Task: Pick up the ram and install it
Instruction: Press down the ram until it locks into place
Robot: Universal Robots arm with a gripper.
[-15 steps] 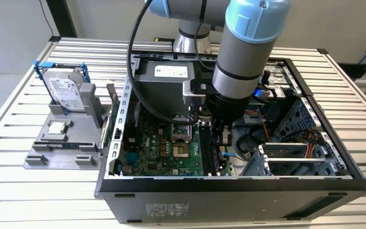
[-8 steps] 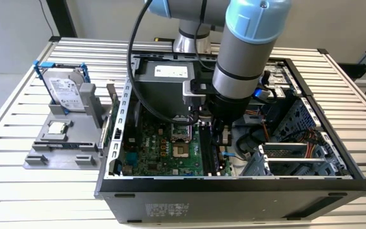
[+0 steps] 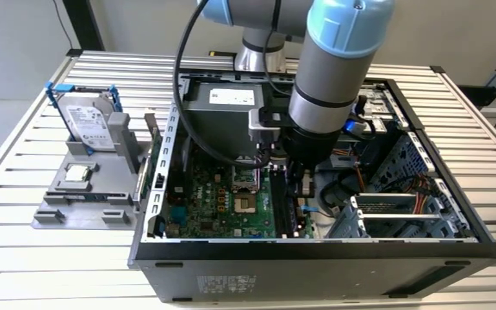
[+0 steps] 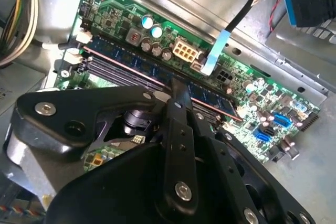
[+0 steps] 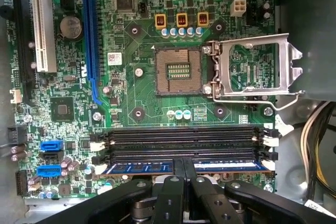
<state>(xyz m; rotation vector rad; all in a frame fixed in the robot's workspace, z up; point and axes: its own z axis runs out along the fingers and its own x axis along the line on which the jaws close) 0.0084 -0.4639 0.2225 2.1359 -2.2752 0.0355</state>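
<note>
A slatted metal table (image 3: 24, 161) carries an open computer case (image 3: 317, 252). The hand (image 5: 183, 167) has its fingers closed on the ram (image 5: 157, 167), which stands in the motherboard's (image 5: 136, 98) outermost slot. At the case's 9 o'clock, a grey holder (image 3: 84, 194) carries a hard drive (image 3: 88, 126).

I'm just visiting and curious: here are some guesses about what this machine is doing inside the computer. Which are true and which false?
1. The claw is down at the ram in a motherboard slot. True.
2. The processor socket holds a chip. False: it is empty, its metal latch swung open.
3. The hard drive stands in a holder outside the computer case. True.
4. The ram lies on the table beside the case. False: it is at the memory slots.
</note>
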